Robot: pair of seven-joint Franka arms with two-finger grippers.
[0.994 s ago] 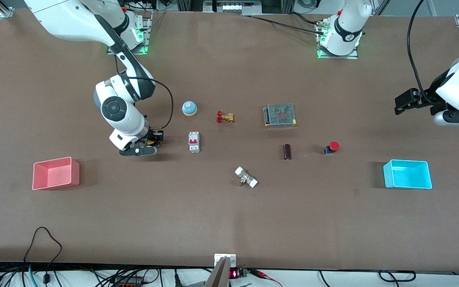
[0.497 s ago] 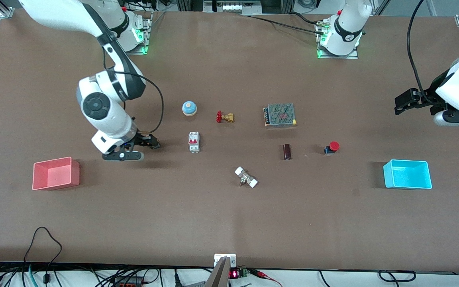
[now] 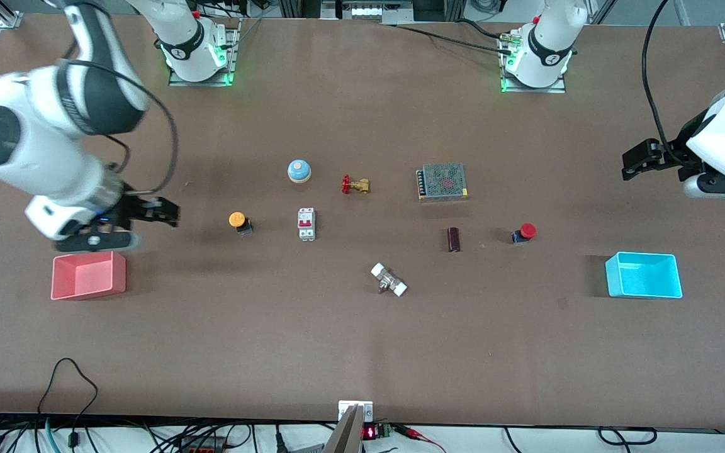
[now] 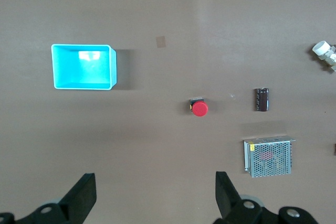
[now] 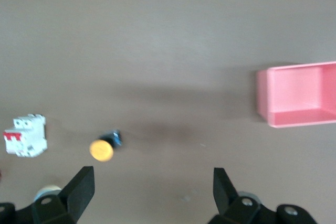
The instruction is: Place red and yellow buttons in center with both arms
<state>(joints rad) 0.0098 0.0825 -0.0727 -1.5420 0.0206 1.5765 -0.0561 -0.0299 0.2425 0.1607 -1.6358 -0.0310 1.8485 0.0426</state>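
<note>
The yellow button (image 3: 237,221) stands on the brown tabletop (image 3: 362,340) beside a white circuit breaker (image 3: 306,224), toward the right arm's end. It also shows in the right wrist view (image 5: 101,150). My right gripper (image 3: 170,215) is open and empty, in the air between the yellow button and a pink bin (image 3: 88,273); its jaws (image 5: 152,184) stand wide apart. The red button (image 3: 525,232) stands toward the left arm's end, and also shows in the left wrist view (image 4: 199,108). My left gripper (image 3: 628,167) waits open and empty over the left arm's end of the table, its jaws (image 4: 155,192) apart.
A blue dome (image 3: 299,170), a brass valve (image 3: 355,185) and a mesh power supply (image 3: 442,182) lie farther from the camera than the buttons. A dark cylinder (image 3: 454,240) and a white-ended fitting (image 3: 389,280) lie mid-table. A cyan bin (image 3: 644,275) stands near the red button.
My right gripper has let go of the yellow button and swung away toward the pink bin, leaving the button standing beside the breaker. The left arm has not moved.
</note>
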